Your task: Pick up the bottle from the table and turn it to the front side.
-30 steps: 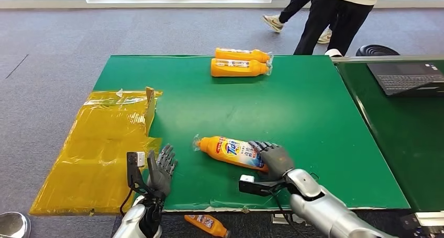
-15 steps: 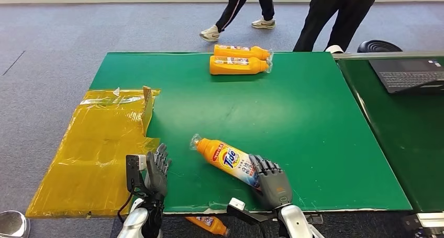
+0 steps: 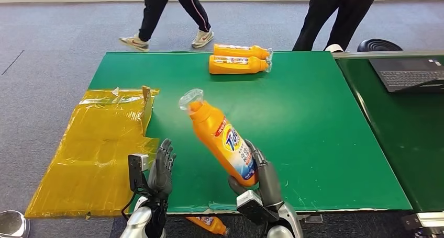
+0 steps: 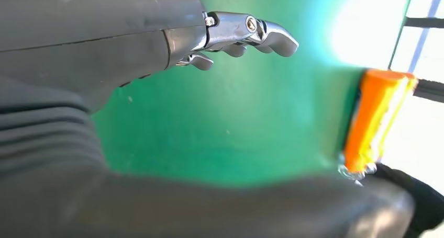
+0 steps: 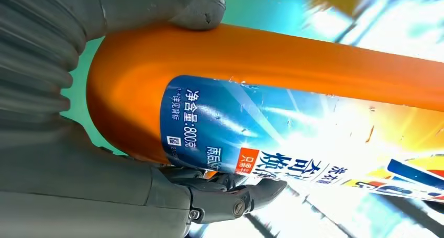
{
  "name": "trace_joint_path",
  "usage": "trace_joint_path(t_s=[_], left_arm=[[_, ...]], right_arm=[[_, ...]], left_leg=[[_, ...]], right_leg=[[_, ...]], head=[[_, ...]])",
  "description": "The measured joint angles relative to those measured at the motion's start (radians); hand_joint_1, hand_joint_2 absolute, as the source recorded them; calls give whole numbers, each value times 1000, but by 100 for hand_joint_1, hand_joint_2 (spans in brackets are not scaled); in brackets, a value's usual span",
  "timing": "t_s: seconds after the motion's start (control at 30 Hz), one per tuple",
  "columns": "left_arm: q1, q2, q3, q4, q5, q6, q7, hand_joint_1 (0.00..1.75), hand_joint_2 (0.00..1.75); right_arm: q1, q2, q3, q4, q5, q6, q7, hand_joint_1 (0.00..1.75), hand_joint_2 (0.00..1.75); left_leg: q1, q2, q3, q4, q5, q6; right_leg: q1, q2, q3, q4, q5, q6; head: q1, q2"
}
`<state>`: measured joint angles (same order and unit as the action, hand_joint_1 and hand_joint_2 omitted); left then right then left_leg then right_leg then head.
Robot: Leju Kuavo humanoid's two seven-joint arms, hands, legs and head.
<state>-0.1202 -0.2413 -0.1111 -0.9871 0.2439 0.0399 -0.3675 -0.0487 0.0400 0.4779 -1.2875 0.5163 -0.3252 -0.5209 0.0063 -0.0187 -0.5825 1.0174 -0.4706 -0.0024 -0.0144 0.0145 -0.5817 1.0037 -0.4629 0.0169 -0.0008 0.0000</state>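
An orange detergent bottle (image 3: 222, 139) with a blue and white label is lifted off the green table (image 3: 303, 117), tilted with its clear cap end up and to the left. My right hand (image 3: 263, 179) grips its lower end near the table's front edge. Up close, the bottle (image 5: 293, 112) lies across the right hand (image 5: 120, 159), thumb on one side and fingers on the other. My left hand (image 3: 159, 171) stands at the front left of the table with its fingers straight and apart, holding nothing. The left hand (image 4: 131, 44) hovers over bare green surface.
Two more orange bottles (image 3: 238, 59) lie side by side at the table's far edge. Yellow plastic sheeting (image 3: 99, 144) lies on the table's left side. Another orange bottle (image 3: 207, 225) lies on the floor below the front edge. A laptop (image 3: 408, 76) sits right. Two people's legs (image 3: 173, 13) stand beyond.
My right hand has lifted the bottle from lying flat on the table and tipped its cap end upward. The left hand has barely moved. A person has walked leftward beyond the table.
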Motion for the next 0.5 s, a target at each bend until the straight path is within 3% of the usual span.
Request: trace_joint_path(t_s=[0.23,0.37,0.5], left_arm=[[9,-1,-43,-35,-87,67,-52,0,175],[19,-5,-65,-73,-155,133,-65,0,175],[33,-10,-68,-112,-128,85,-51,0,175]], right_arm=[[-23,75,-39,-13,-110,68,-130,175,175],[-32,101,-49,-13,-92,37,-147,175,175],[-37,123,-51,7,-40,-13,-152,175,175]], left_leg=[[0,0,0,0,0,0],[0,0,0,0,0,0],[0,0,-1,0,0,0]], right_leg=[[0,0,0,0,0,0],[0,0,0,0,0,0],[0,0,0,0,0,0]], head=[[0,0],[0,0],[0,0]])
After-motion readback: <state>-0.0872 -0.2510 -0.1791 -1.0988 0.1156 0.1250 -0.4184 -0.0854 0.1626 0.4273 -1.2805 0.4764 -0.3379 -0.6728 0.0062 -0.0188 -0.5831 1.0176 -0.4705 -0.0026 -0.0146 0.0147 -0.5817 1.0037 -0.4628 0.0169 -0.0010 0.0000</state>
